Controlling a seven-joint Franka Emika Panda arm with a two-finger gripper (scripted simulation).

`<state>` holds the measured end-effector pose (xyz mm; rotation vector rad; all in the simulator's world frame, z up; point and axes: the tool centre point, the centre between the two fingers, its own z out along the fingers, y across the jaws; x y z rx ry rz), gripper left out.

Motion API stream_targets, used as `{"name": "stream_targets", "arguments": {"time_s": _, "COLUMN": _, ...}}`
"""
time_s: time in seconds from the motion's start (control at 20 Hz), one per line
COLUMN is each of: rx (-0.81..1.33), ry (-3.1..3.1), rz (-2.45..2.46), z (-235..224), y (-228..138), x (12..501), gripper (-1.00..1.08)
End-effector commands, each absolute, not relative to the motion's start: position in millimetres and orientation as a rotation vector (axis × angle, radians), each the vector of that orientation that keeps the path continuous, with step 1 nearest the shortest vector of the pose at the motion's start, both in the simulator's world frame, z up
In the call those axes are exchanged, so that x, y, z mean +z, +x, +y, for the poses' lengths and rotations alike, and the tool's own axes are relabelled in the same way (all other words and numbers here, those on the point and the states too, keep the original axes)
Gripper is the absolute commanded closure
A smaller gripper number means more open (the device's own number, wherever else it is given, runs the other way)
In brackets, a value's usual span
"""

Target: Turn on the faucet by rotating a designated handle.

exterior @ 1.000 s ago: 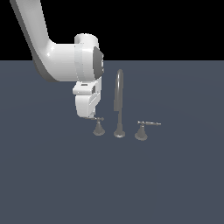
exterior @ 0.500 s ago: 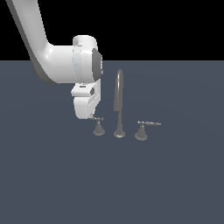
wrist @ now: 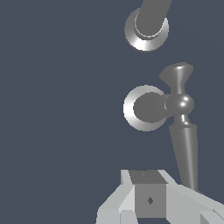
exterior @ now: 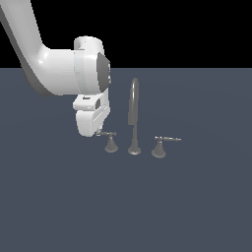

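**Gripper parked at the lever's tip, ready to push**

On the flat grey-blue surface (exterior: pixel 197 206) I've got the big white arm (exterior: pixel 54 74) reaching down from the exterior view's left, and it ends low, right beside the fixture. I'm keeping it on that outer side so the lever can be swept without fouling the spout. The faucet (exterior: pixel 134 118) stands mid-scene, its arched gooseneck rising between two small levers. The twin handle (exterior: pixel 161 145) sits well apart on the exterior view's right; I'm leaving that alone. My target, the handle (exterior: pixel 110 141), is the one on the exterior view's left, its thin lever pointing toward the gripper (exterior: pixel 97 134). In the wrist view the handle (wrist: pixel 181 127) shows its cone base and its straight lever running down beside the gripper (wrist: pixel 151 205), the lever tip touching or just beside one finger; I can't tell which. As for the jaws, I can't tell whether they're spread or closed: the fingertips are cut off. My read: a sideways push on the lever comes next, not a pinch.
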<state>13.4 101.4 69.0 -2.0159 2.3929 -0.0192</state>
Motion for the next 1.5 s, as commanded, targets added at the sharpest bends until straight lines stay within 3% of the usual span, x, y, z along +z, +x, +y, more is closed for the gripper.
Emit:
{"name": "stream_targets", "arguments": {"time_s": 0.0, "rx": -0.014, "ry": -2.027, "rz": 2.389, "z": 106, "y": 8, "x": 67, "gripper": 1.08}}
{"name": "stream_targets", "arguments": {"time_s": 0.75, "rx": -0.001, "ry": -2.032, "rz": 2.395, "z": 102, "y": -40, "x": 65, "gripper": 1.08}}
{"name": "stream_targets", "arguments": {"time_s": 0.8, "rx": 0.001, "ry": -2.053, "rz": 2.362, "z": 117, "y": -35, "x": 68, "gripper": 1.08}}
{"name": "stream_targets", "arguments": {"time_s": 1.45, "rx": 0.0, "ry": -2.033, "rz": 2.394, "z": 66, "y": -67, "x": 65, "gripper": 1.08}}
